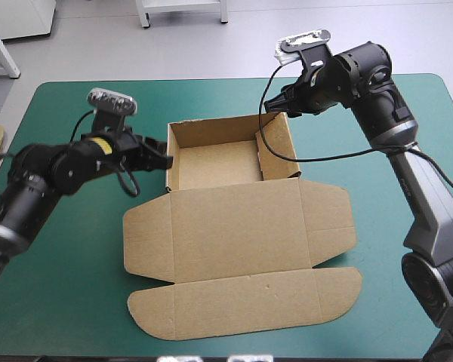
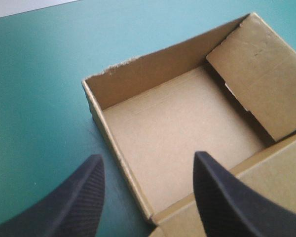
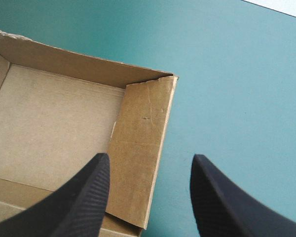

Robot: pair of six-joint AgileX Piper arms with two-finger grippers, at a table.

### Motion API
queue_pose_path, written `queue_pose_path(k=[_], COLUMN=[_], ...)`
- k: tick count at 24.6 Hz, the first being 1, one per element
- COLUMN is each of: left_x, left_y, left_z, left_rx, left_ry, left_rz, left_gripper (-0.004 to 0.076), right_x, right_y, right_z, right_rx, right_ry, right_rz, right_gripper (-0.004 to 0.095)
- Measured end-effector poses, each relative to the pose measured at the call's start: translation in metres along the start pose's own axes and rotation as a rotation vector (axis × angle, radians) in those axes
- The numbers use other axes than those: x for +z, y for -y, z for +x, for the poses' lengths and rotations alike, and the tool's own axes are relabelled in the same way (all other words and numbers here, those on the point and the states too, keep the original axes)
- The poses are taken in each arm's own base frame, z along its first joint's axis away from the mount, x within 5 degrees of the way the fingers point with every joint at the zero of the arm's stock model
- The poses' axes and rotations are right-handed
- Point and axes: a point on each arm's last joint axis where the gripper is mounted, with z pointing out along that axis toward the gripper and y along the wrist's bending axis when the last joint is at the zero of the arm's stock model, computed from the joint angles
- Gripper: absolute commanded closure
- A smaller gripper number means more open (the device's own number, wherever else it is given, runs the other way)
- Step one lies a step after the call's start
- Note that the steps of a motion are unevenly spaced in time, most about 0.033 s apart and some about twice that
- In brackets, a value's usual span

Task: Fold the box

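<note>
The brown cardboard box (image 1: 211, 166) sits mid-table on the teal-green cover (image 1: 60, 302), an open tray with its lid (image 1: 238, 226) flat. The left gripper (image 1: 164, 159) and the right gripper (image 1: 272, 105) gape wide, empty, beside opposite walls. A careless push could, I judge, untuck the right wall (image 1: 266, 154).

Reaches in high with the left arm (image 1: 38, 188), elbow bent, left gripper (image 1: 160, 159) angled down and pointing right, fingers (image 2: 79, 197) wide apart. Arches over from the right with the right arm (image 1: 408, 173), wrist bent, right gripper (image 1: 275, 104) angled down and leftward, likewise spread.
</note>
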Motion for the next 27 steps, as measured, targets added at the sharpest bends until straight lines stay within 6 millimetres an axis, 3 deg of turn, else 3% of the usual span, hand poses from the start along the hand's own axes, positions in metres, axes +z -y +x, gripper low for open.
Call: queue_pose_path(k=[5, 7, 12, 17, 22, 27], left_x=[-0.031, -0.050, -0.078, -0.093, -0.098, -0.096], left_y=[0.001, 0.001, 0.003, 0.005, 0.006, 0.006], left_z=[0.062, 0.097, 0.140, 0.163, 0.165, 0.169], left_rx=[0.013, 0.013, -0.008, -0.005, -0.002, -0.002], left_ry=[0.095, 0.174, 0.276, 0.303, 0.314, 0.271], left_rz=[-0.015, -0.025, -0.013, -0.006, -0.004, 0.002], left_gripper=[0.0374, 0.0400, 0.0521, 0.0549, 0.0549, 0.0549], right_x=[-0.009, -0.013, -0.014, -0.027, -0.062, -0.046], right_y=[0.000, 0.000, -0.002, -0.004, -0.003, -0.004], right_z=[0.000, 0.000, 0.000, 0.000, 0.007, 0.019], right_rx=[-0.004, -0.010, -0.016, -0.021, -0.037, -0.041], right_ry=[0.017, 0.024, 0.025, 0.048, 0.128, 0.065], right_rz=[-0.013, -0.016, -0.039, -0.067, -0.068, -0.068], right_gripper=[0.0450, 0.0450, 0.0450, 0.0450, 0.0450, 0.0449])
